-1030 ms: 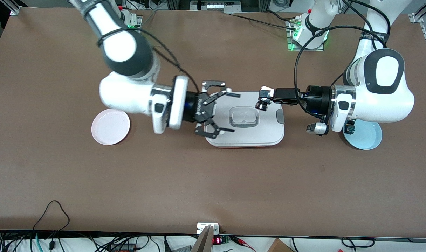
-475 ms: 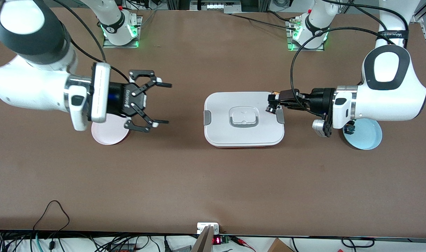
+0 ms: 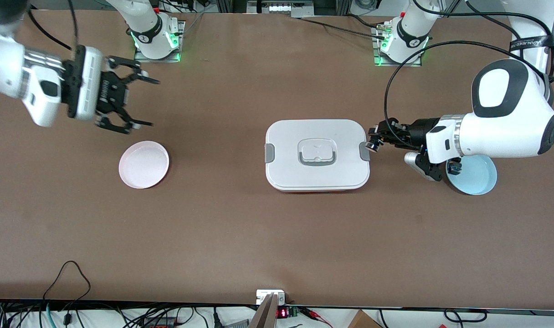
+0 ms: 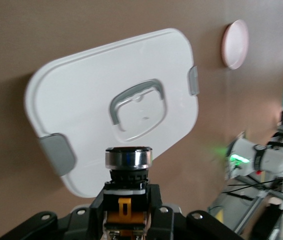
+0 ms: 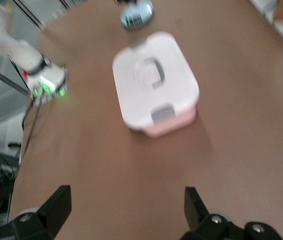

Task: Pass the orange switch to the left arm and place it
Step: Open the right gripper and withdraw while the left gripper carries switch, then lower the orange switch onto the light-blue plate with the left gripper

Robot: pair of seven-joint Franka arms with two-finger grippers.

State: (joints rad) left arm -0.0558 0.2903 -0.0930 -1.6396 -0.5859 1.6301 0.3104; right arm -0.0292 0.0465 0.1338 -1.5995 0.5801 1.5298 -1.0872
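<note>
Since the earlier frames, the right gripper (image 3: 133, 101) has been drawn away from the box (image 3: 317, 155) to the upper left of the front view, where it is held over bare table above the pink plate (image 3: 144, 164) in the frame, its fingers spread wide with nothing between them. The left gripper (image 3: 376, 139) has also been pulled back off the lid and is now seen at the middle right of that view, just beside the grey side clip (image 3: 364, 151) at the left arm's end of the box. The orange switch (image 3: 373, 145) is clamped in its closed fingers, its metal-ringed head pointed toward the box. In the left wrist view the orange switch (image 4: 128, 187) is seen at the lower centre of the frame, gripped at its black and orange body, with the box (image 4: 106, 100) filling the middle. A blue plate (image 3: 478, 175) is partly covered by the left arm at the right of the front view.
</note>
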